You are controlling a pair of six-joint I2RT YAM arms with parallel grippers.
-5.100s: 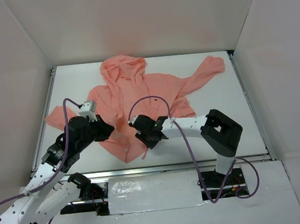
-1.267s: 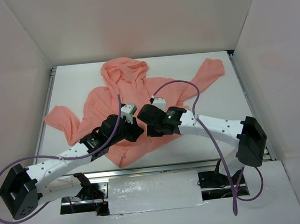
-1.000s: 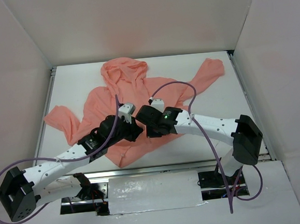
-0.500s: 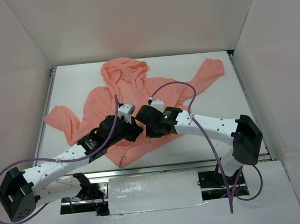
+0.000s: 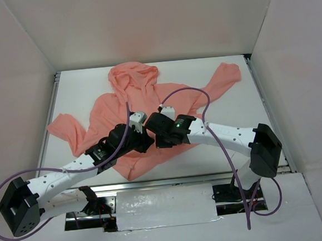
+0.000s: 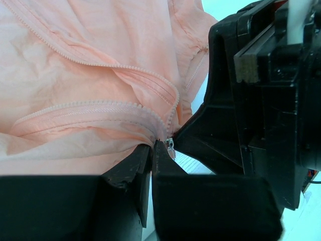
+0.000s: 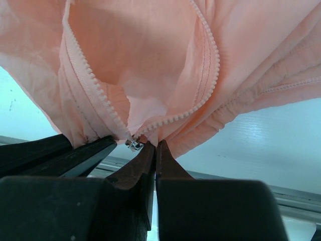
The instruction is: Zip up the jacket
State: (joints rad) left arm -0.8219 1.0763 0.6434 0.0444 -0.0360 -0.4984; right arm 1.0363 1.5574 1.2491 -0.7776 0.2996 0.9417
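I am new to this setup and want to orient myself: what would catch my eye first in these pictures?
A salmon-pink jacket lies spread over the middle of the white table. On its lower front the left pincer and right pincer meet, both shut on the fabric beside the zipper pull, with the two rows of teeth apart beyond it.

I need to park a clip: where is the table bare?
Bare table lies right of the jacket, between its far sleeve and the right arm; also the far-left corner beside the hood. Crowded at the zipper, where left gripper and right gripper meet.
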